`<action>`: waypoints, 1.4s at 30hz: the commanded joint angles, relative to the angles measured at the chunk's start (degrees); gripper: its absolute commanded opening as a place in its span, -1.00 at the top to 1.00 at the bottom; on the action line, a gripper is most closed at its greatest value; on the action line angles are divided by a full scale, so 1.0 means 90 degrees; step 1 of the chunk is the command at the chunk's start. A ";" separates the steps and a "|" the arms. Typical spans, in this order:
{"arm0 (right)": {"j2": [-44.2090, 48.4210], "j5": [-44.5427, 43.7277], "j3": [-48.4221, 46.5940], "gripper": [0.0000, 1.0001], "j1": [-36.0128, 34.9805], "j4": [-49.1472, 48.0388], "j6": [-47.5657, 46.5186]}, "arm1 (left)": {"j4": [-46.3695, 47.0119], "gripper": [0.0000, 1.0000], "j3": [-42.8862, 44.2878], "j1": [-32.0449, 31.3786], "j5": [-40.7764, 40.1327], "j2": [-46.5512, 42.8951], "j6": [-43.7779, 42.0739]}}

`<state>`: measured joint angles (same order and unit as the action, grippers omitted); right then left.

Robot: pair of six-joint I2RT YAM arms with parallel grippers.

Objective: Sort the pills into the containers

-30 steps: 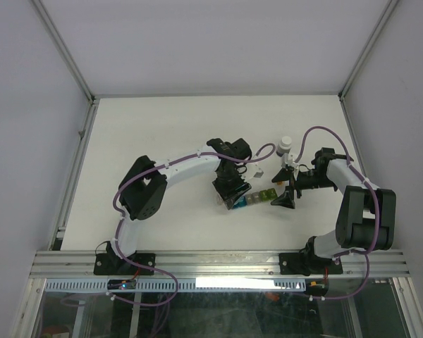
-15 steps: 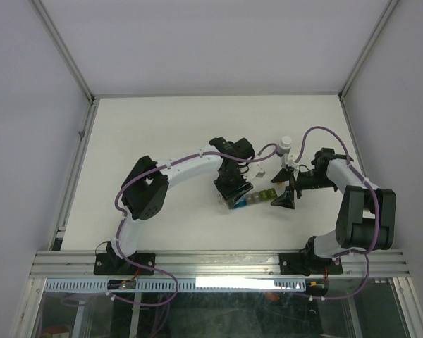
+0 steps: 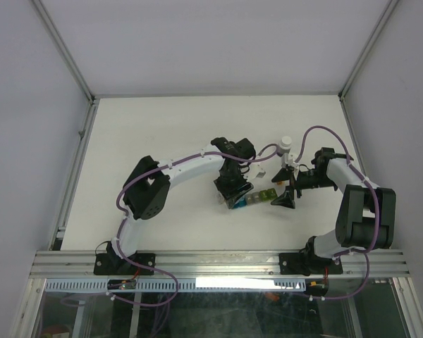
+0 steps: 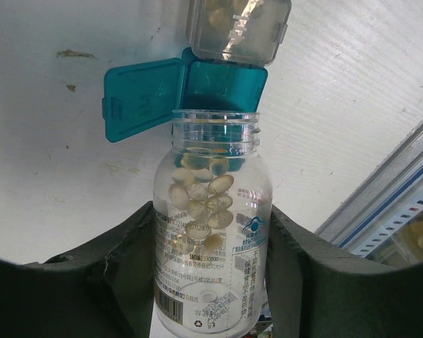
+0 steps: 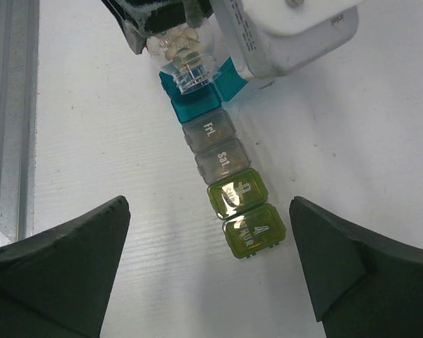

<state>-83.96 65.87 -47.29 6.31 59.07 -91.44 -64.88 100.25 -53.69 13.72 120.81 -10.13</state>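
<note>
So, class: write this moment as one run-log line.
left gripper: shut on clear pill bottle | bottle mouth: over open teal compartment | right gripper: open, near pill organizer

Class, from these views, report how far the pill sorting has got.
Done: the closed grey compartment holds pills. Under way: the left gripper holds the pill bottle tipped over the open teal compartment. Left: the bottle holds many pills; the right gripper hangs open.
</note>
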 commanded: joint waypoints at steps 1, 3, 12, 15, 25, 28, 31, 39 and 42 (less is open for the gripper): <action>0.0021 0.0296 -0.0212 -0.99 0.0051 0.0073 -0.0138 | 0.0016 1.00 0.0163 -0.0102 -0.0017 -0.0147 0.0060; 0.0010 0.0307 -0.0233 -0.99 0.0051 0.0089 -0.0143 | 0.0025 1.00 0.0070 0.0027 -0.0126 -0.0111 0.0050; -0.0017 0.0310 -0.0227 -0.99 0.0051 0.0117 -0.0182 | 0.0103 1.00 0.0124 -0.0113 0.0094 -0.0169 0.0012; -0.0018 0.0318 -0.0225 -0.99 0.0042 0.0137 -0.0201 | 0.0024 1.00 0.0130 -0.0096 -0.0086 -0.0058 0.0090; -0.0027 0.0313 -0.0224 -0.99 0.0050 0.0159 -0.0228 | -0.0050 1.00 0.0287 -0.0102 -0.0199 -0.0013 0.0161; -0.0033 0.0322 -0.0222 -0.99 0.0043 0.0144 -0.0221 | 0.0113 1.00 0.0128 -0.0172 -0.0201 -0.0114 0.0131; -0.0044 0.0322 -0.0232 -0.99 0.0043 0.0183 -0.0250 | 0.0029 1.00 0.0278 -0.0265 -0.0098 -0.0080 0.0153; -0.0040 0.0342 -0.0234 -0.99 0.0045 0.0212 -0.0279 | 0.0102 1.00 0.0149 -0.0232 -0.0185 -0.0155 0.0131; -0.0017 0.0346 -0.0225 -0.99 0.0050 0.0211 -0.0289 | 0.0064 1.00 0.0197 -0.0371 -0.0299 -0.0196 0.0262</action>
<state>-84.12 66.08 -47.35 6.31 60.16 -92.68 -64.69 100.25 -55.51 11.94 120.81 -9.63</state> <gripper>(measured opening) 0.993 0.519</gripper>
